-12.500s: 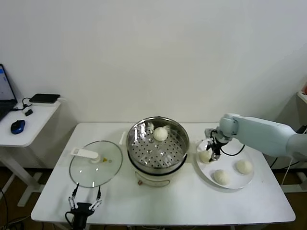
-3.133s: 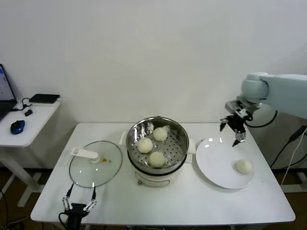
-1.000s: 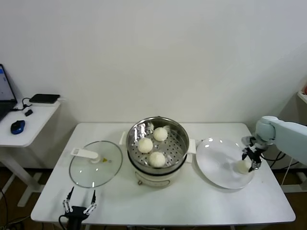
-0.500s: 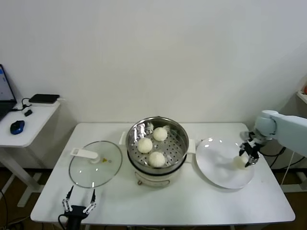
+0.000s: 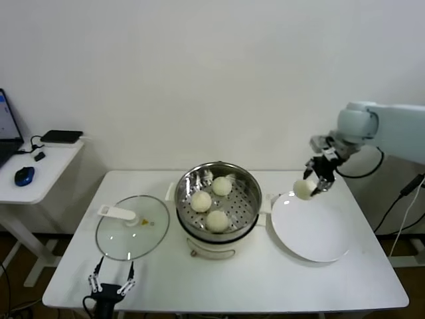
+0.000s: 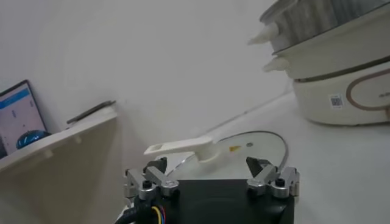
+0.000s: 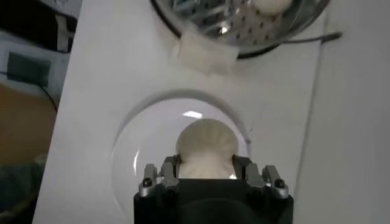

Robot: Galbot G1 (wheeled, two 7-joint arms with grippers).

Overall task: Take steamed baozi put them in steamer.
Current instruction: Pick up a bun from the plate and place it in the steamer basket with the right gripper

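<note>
Pale blue-white right arm (image 5: 392,129), black cable, black grippers with silver-screwed fingertips (image 6: 149,185)

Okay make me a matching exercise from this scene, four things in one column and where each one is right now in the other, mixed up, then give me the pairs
Things
1. cream-white baozi held by the right gripper
2. round glass lid with white handle
3. flat white plate
4. left gripper

Places
A. on the table left of the shiny steel steamer
B. at the table's near edge, open, in front of the lid
C. in the air over the plate's far left rim
D. on the table right of the steamer, nothing on it

Pairs: 1-C, 2-A, 3-D, 4-B
</note>
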